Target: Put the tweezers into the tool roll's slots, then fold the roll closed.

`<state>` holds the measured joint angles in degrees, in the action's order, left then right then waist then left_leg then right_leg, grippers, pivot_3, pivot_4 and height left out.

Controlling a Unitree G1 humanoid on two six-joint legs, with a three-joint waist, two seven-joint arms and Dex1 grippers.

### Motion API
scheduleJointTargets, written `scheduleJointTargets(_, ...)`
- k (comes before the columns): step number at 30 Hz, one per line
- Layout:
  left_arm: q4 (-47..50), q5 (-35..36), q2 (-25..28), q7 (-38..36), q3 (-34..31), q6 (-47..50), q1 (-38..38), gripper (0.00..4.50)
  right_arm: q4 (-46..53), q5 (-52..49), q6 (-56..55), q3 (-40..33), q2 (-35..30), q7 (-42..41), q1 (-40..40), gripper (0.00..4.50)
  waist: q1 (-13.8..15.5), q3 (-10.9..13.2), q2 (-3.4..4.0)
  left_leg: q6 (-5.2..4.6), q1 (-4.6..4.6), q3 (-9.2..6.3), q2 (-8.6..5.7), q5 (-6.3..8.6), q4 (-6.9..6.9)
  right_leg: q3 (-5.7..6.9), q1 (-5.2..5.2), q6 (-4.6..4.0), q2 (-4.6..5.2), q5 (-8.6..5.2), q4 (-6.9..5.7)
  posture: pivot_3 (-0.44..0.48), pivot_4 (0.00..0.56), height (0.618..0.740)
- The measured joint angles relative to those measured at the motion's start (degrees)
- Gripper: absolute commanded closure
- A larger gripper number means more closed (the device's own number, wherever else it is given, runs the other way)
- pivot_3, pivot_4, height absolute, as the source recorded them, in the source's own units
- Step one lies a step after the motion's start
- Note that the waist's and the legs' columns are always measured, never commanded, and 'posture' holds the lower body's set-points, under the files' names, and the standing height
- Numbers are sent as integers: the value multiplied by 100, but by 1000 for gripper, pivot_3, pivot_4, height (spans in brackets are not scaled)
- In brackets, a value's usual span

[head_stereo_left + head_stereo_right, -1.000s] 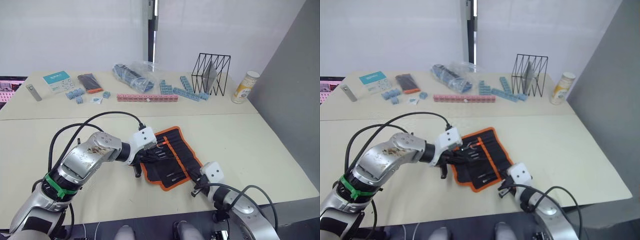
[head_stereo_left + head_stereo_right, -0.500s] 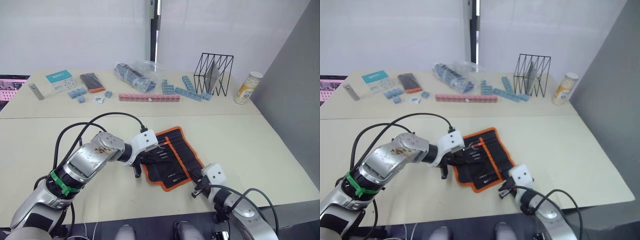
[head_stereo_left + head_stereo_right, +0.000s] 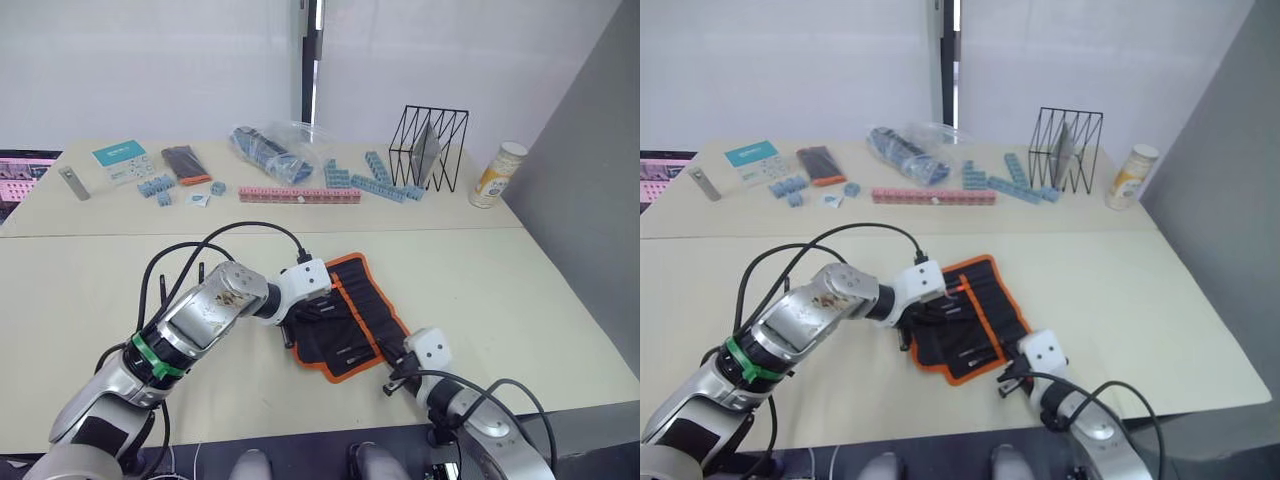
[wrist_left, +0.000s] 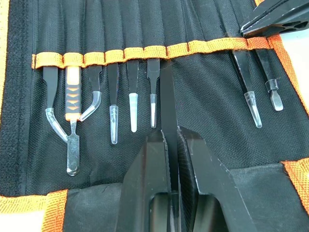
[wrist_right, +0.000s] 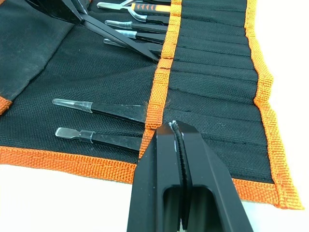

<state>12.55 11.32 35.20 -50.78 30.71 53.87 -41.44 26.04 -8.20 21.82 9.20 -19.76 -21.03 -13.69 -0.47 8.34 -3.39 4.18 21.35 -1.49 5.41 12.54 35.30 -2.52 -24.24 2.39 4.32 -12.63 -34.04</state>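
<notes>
While the roll point(image 3: 345, 315) lies open on the table point(image 3: 520, 290), the left gripper point(image 4: 170, 140) clamps a tweezer point(image 4: 167, 96) at the orange strip point(image 4: 145, 52); the right gripper point(image 5: 179, 140), fingers together, rests on the roll's near edge.

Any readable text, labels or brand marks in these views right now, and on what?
None can be read.
Teal-and-white card: print too small.
Yellow-labelled canister: label blurred.
Tool roll: no marking visible in the wrist views.
</notes>
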Motion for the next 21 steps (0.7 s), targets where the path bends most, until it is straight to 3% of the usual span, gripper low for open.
scheduleJointTargets(12,7,-104,-351,-20,123,28,-96,4465,45,1,0,-6,0,108,-57,4500,25,-1,1,-5,5,-9,-30,-3,5,-39,6,8,2,-3,-2,0,150,738)
scheduleJointTargets(21,37,-293,27,-121,170,-152,-88,4465,54,1,0,19,0,108,-54,4500,-28,-4,4,-7,6,-9,-54,-4,5,-139,9,27,-36,-12,-8,0,150,738)
